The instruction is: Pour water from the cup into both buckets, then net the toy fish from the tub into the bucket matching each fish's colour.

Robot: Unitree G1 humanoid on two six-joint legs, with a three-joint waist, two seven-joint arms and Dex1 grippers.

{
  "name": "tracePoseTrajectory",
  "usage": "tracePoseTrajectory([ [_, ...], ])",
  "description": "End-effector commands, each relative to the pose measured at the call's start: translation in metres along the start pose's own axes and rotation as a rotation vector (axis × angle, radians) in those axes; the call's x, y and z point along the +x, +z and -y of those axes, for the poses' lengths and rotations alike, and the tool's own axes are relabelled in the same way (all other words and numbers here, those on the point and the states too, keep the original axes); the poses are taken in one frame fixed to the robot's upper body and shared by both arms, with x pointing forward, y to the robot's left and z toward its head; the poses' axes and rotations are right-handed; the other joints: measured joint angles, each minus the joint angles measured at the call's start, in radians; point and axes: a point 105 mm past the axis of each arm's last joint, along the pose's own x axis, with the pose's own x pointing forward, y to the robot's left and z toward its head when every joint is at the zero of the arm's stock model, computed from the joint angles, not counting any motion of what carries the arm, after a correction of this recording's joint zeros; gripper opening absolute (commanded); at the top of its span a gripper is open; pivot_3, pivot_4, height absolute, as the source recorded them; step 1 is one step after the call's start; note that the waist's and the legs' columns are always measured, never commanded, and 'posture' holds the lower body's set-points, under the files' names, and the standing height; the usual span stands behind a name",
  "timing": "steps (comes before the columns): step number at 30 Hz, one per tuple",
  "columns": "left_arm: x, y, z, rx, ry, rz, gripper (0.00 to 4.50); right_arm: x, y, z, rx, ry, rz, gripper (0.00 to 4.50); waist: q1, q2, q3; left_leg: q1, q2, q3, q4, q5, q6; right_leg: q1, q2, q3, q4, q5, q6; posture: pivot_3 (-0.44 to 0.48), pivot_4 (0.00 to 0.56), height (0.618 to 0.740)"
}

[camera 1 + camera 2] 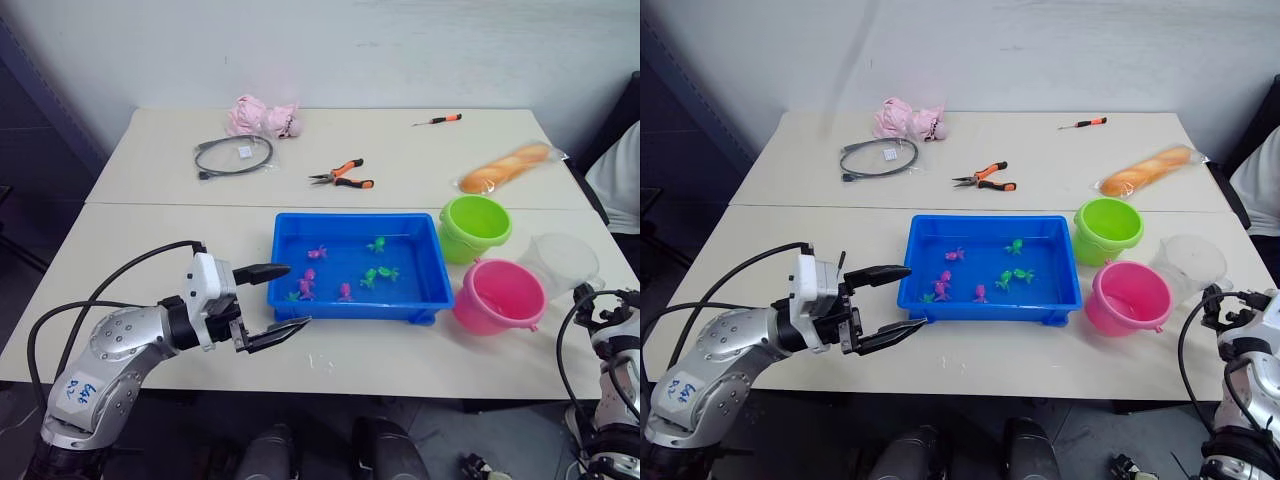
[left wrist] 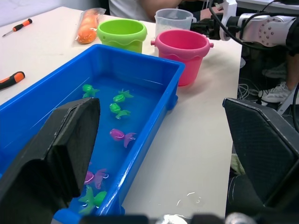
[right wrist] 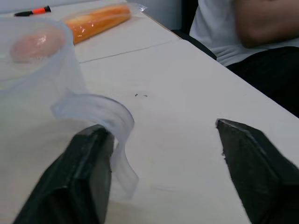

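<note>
I see both grippers spread open and empty, my left gripper (image 1: 277,297) beside the shallow bright blue plastic tub (image 1: 357,301), my right gripper (image 3: 159,154) at the clear plastic cup's handle (image 3: 105,121), orange-handled pliers (image 1: 343,175) lying well behind.

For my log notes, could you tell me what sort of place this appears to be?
Probably an indoor lab or workshop: plain white tables against a bare wall, with pliers, a screwdriver and a coiled cable lying about.

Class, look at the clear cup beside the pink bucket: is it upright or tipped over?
Upright. The cup stands on its base on the table, mouth upward, behind the pink bucket.
</note>
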Motion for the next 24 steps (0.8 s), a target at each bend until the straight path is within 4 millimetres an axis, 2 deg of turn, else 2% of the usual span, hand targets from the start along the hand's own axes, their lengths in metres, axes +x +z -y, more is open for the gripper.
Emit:
tracePoseTrajectory([
  [1,0.0,0.007,0.0,0.042,-0.003,0.015,4.5,0.003,0.024,0.009,0.024,-0.013,0.072,1.6,0.0,0.0,0.0,0.0,0.0,0.0,0.0,0.0,0.0,0.0,0.0,0.0,0.0,0.0,0.0,0.0,0.15,0.74],
  [4,0.0,0.007,0.0,0.043,-0.005,0.015,4.5,0.004,0.026,0.006,0.067,0.009,0.07,0.02,0.002,0.0,0.0,0.0,0.0,0.0,0.0,0.0,0.0,0.0,0.0,0.0,0.0,0.0,0.0,0.0,0.15,0.74],
  [12,0.004,0.006,0.001,0.031,-0.022,0.028,4.5,-0.001,0.039,0.008,0.106,-0.007,0.105,0.02,0.006,0.0,0.0,-0.001,0.0,-0.001,0.0,0.0,0.001,0.001,0.0,-0.001,-0.001,0.0,0.0,0.0,0.15,0.74],
  [21,0.012,0.004,0.0,0.013,-0.064,0.05,4.5,-0.017,0.091,0.005,0.031,0.047,0.183,0.02,0.005,0.003,0.0,-0.001,0.0,-0.001,0.0,0.0,0.001,0.0,0.0,0.0,-0.001,0.0,0.001,0.0,0.15,0.74],
  [24,0.017,0.003,-0.001,0.006,-0.089,0.058,4.5,-0.027,0.111,-0.003,-0.143,0.108,0.166,0.02,0.006,0.005,0.001,-0.002,0.0,-0.001,0.0,0.0,0.001,0.0,0.0,0.0,-0.001,0.0,0.001,0.0,0.15,0.74],
])
